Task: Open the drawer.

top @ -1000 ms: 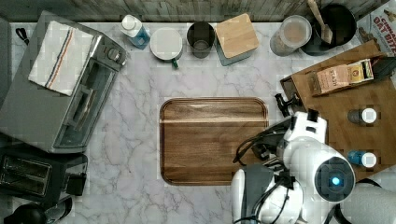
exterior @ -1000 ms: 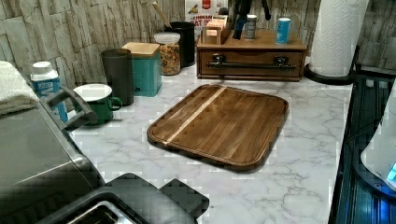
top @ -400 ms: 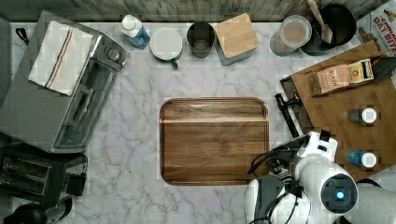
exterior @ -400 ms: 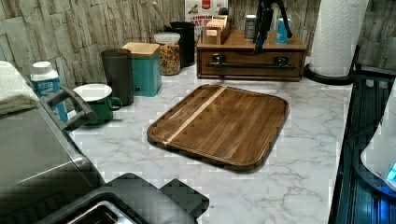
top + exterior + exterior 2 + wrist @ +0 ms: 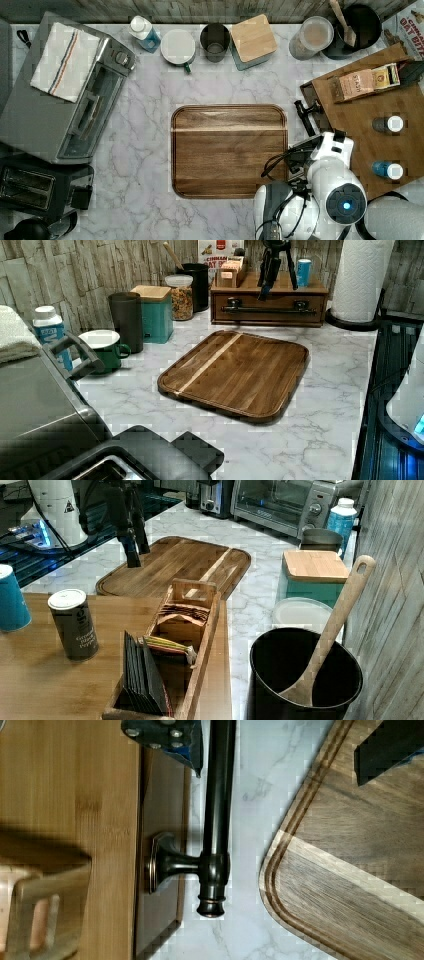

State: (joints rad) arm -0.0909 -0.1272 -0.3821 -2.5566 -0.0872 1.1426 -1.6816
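Wide shallow brown wooden drawer [image 5: 270,307] sits shut under wooden cabinet top [image 5: 60,675], at far edge of white marble counter [image 5: 325,405]. Black two-finger gripper [image 5: 275,270] hangs above long black bar handle [image 5: 218,795], fingers spread, one either side of bar: likely positioned to close on it. Rounded dark wooden tray [image 5: 229,150] lies just beside drawer front.
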